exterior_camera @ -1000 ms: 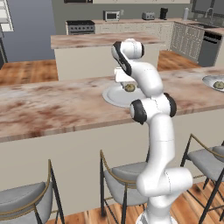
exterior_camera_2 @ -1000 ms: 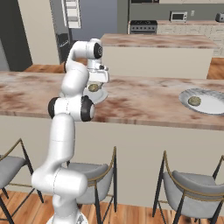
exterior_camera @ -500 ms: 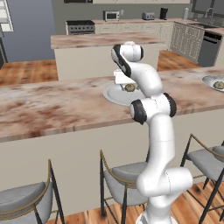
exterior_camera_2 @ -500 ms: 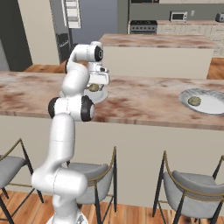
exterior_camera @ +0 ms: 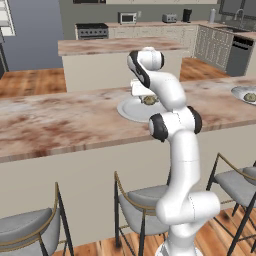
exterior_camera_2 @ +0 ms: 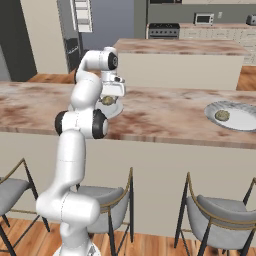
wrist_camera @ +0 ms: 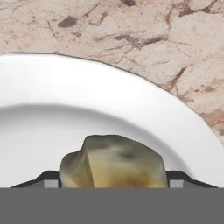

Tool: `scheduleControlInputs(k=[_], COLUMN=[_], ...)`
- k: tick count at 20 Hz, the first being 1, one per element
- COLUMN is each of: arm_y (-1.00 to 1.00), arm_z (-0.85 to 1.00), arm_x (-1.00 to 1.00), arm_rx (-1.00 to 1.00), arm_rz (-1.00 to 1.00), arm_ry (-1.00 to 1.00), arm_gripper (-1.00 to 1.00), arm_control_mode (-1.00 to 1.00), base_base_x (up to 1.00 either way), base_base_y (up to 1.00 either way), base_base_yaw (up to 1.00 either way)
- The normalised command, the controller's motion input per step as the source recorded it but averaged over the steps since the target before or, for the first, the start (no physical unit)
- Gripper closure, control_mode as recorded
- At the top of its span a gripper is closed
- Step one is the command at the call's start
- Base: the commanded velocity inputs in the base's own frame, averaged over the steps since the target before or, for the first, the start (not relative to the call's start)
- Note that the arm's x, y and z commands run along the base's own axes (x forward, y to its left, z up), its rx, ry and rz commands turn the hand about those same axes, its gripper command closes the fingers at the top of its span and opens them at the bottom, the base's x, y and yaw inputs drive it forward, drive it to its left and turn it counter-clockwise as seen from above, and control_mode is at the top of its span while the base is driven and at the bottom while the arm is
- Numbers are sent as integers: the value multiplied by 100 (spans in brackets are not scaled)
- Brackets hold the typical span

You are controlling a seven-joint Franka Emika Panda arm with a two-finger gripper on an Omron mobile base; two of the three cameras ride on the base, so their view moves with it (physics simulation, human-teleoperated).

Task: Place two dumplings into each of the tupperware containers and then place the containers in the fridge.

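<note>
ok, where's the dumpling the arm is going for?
On the white plate on the counter, between the fingers in the hand view; the dumpling sits toward the plate's back rim.

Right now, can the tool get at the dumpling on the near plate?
Probably yes. The tool sits low over the white plate, its tips flanking the dumpling, with nothing between them.

Smooth, perhaps glazed white plate (wrist_camera: 131,100); lumpy matt dumpling (wrist_camera: 113,162); mottled stone-look counter (wrist_camera: 144,39)

Olive-tan dumpling (wrist_camera: 113,162), white plate (wrist_camera: 52,100), brown-mottled counter (wrist_camera: 144,39).
</note>
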Motion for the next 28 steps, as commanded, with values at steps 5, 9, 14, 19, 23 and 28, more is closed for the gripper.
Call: scheduleControlInputs(k=[5,9,14,19,23,28], arm_y=[0,1,13,19,-8,-34], arm_z=[0,34,65,46,-8,-27], arm_x=[0,-24,-94,-100,-100,-100], arm_rx=[0,0,0,0,1,5], arm_rz=[0,0,3,7,5,5], arm_ry=[0,-3,-17,-24,-31,-48], arm_gripper=[100,100,100,100,100,100], arm_control_mode=[-100,-100,-100,-100,-100,-100], base_base_x=[0,0,0,0,0,0], base_base_y=[0,0,0,0,0,0], base_base_yaw=[0,0,0,0,0,0])
